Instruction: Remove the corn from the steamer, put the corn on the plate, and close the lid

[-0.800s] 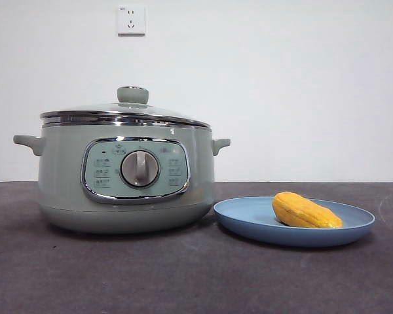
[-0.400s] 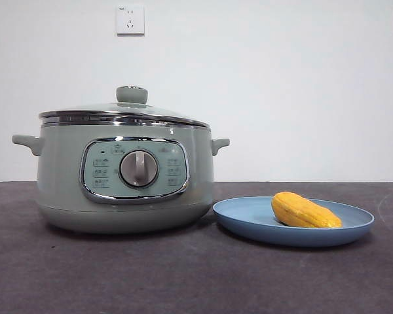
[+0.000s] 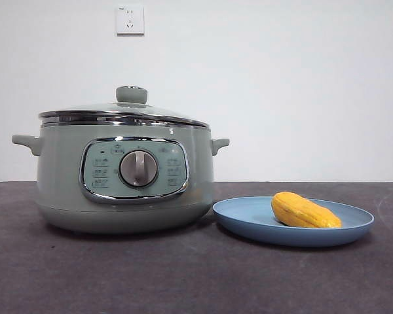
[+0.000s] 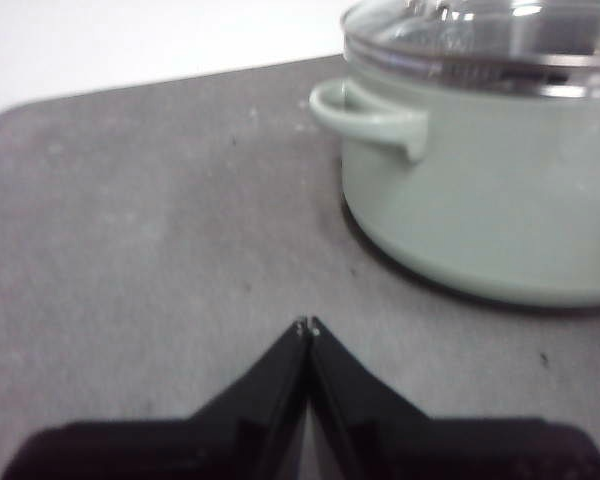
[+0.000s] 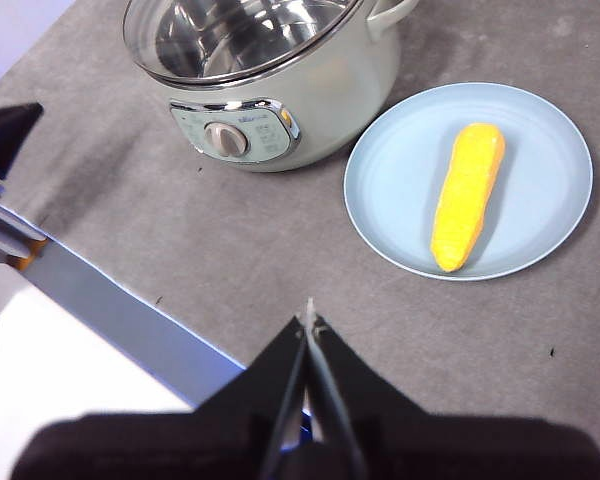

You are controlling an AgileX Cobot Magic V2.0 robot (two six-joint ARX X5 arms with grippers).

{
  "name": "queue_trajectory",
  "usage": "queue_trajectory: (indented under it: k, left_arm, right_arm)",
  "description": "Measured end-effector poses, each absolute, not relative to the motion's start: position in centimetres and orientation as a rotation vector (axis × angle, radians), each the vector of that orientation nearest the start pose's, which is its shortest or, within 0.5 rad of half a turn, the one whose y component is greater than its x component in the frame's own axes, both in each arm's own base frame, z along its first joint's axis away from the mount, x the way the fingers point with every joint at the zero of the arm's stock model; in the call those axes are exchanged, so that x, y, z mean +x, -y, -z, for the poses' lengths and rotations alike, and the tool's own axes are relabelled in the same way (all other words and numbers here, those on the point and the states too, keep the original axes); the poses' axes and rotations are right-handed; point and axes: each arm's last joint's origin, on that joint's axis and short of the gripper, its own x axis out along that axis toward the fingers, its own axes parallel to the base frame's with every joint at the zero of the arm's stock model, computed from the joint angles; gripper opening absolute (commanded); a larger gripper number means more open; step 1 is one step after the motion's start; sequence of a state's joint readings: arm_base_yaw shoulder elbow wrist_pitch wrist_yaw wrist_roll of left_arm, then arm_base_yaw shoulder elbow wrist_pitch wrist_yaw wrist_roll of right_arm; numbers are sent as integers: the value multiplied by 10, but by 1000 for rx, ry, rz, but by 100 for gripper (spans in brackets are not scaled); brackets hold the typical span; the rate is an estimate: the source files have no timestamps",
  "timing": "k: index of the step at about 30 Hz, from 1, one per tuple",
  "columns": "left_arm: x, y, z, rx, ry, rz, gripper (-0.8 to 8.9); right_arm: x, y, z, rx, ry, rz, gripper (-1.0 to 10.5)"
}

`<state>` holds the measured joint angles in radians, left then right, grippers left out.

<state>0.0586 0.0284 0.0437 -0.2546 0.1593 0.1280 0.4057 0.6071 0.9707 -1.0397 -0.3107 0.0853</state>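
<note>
The yellow-orange corn (image 3: 305, 210) lies on the light-blue plate (image 3: 249, 219), to the right of the sage-green steamer (image 3: 65, 183). The clear glass lid (image 3: 124, 111) with its green knob sits shut on the steamer. The right wrist view shows the corn (image 5: 467, 195) on the plate (image 5: 380, 190) and the lidded steamer (image 5: 340, 90) from above. My right gripper (image 5: 309, 320) is shut and empty, held high over the table's front. My left gripper (image 4: 307, 326) is shut and empty, low over the table beside the steamer's handle (image 4: 365, 115). Neither gripper shows in the front view.
A wall socket (image 3: 130, 20) is on the white wall behind. The dark grey table (image 3: 183, 275) stretches in front of the pot and plate. The table's front edge (image 5: 120, 310) with white and blue surfaces shows in the right wrist view.
</note>
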Motion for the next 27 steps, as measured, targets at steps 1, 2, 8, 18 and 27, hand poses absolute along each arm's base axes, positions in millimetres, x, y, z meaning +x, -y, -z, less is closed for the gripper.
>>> queue_trajectory:
  k: [1, 2, 8, 18, 27]
  left_arm:
    - [94, -1, -153, 89, -212, 113, -4]
    - [93, -1, -153, 78, -202, 110, -4]
    - [93, -1, -153, 9, -199, 104, -4]
    - [93, -1, -153, -16, -200, 101, -4]
    - [93, -1, -153, -16, -200, 101, -4]
  right_arm:
    - [75, -42, -338, 46, -718, -659, 1]
    - [75, -42, -338, 46, -718, -659, 1]
    - [75, -42, -338, 46, -718, -658, 1]
    - [75, -42, -338, 46, -718, -658, 1]
    - [75, -42, -338, 46, -718, -659, 1]
